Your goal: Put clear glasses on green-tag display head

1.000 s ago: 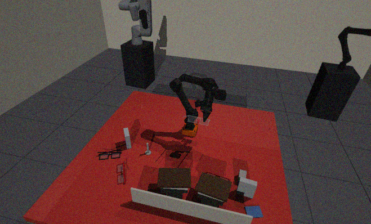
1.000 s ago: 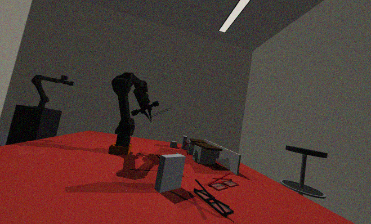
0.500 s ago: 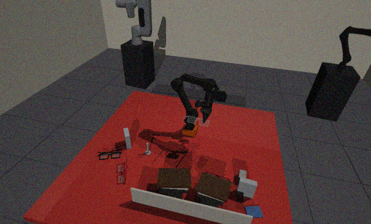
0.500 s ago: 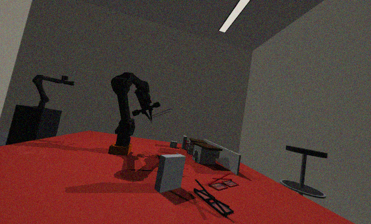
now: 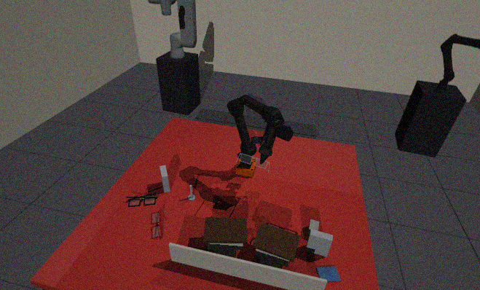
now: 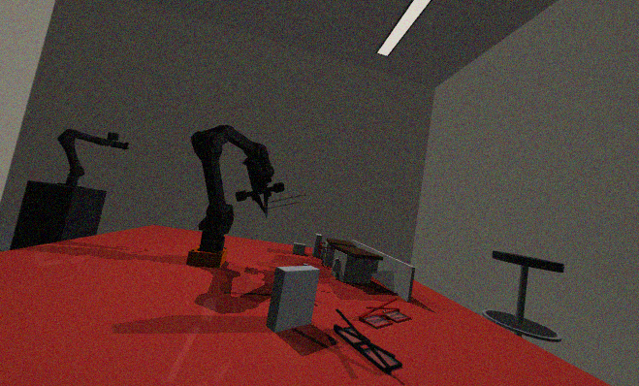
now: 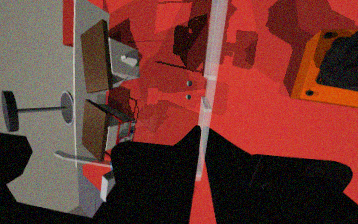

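Observation:
My gripper (image 5: 262, 162) (image 6: 266, 213) (image 7: 200, 130) is shut on the clear glasses (image 5: 246, 155) (image 7: 213, 50), high above the table beside the arm's base. In the wrist view their front is an upright pale bar between the fingertips. In the exterior view their thin temples reach right, toward the heads. Two grey display heads with brown tops stand by the white panel. The bare head (image 5: 225, 226) (image 7: 96, 57) is left in the top view; the other head (image 5: 277, 242) (image 7: 95, 130) wears red glasses. I cannot make out the green tag.
Black glasses (image 5: 141, 201) (image 6: 367, 346) and red glasses (image 5: 156, 225) (image 6: 384, 317) lie at the left of the table, near an upright white box (image 5: 165, 178) (image 6: 293, 298) and a small stand (image 5: 191, 197). A long white panel (image 5: 248, 267) runs behind the heads. White blocks (image 5: 320, 243) stand right.

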